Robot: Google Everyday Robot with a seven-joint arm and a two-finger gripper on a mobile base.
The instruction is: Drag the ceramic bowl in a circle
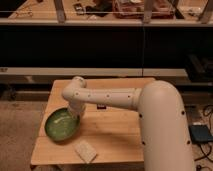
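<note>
The ceramic bowl (61, 125) is a wide, shallow, glossy green dish with a darker rim. It sits near the front left of the wooden table (115, 135), close to the left edge. My white arm reaches from the right across the table. The gripper (75, 115) hangs down from the arm's end at the bowl's back right rim and appears to touch it. The arm hides little of the gripper.
A small pale flat packet (86, 151) lies on the table in front of the bowl, near the front edge. A dark small object (102, 106) shows under the arm. Behind the table runs a dark counter with a shelf (110, 20) above.
</note>
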